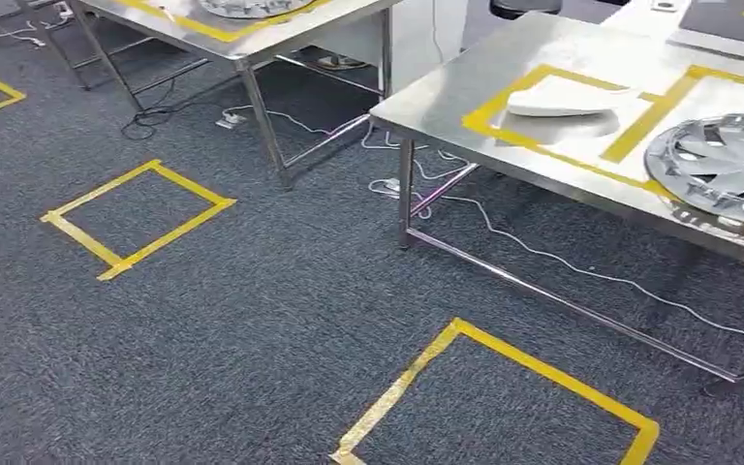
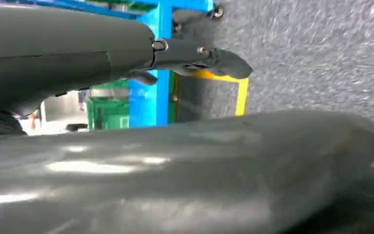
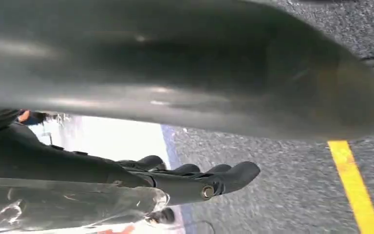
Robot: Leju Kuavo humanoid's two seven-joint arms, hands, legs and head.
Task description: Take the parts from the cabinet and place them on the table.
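Two parts, a white cover (image 1: 567,100) lying lengthwise across the steel table (image 1: 465,82) and a silver hubcap (image 1: 727,165), sit ahead on the right-arm side, while the left hand (image 2: 126,53) hangs spread and empty; whether the straight-fingered right hand (image 3: 175,180) holds the clear plastic (image 3: 63,207) beside it cannot be told.

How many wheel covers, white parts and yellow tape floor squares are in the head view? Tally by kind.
Silver wheel covers: 2, one on the near table, one cut off by the top edge on the far table
White part: 1, on the near table
Yellow floor squares: 3, two of them cut off by the frame
Total: 6
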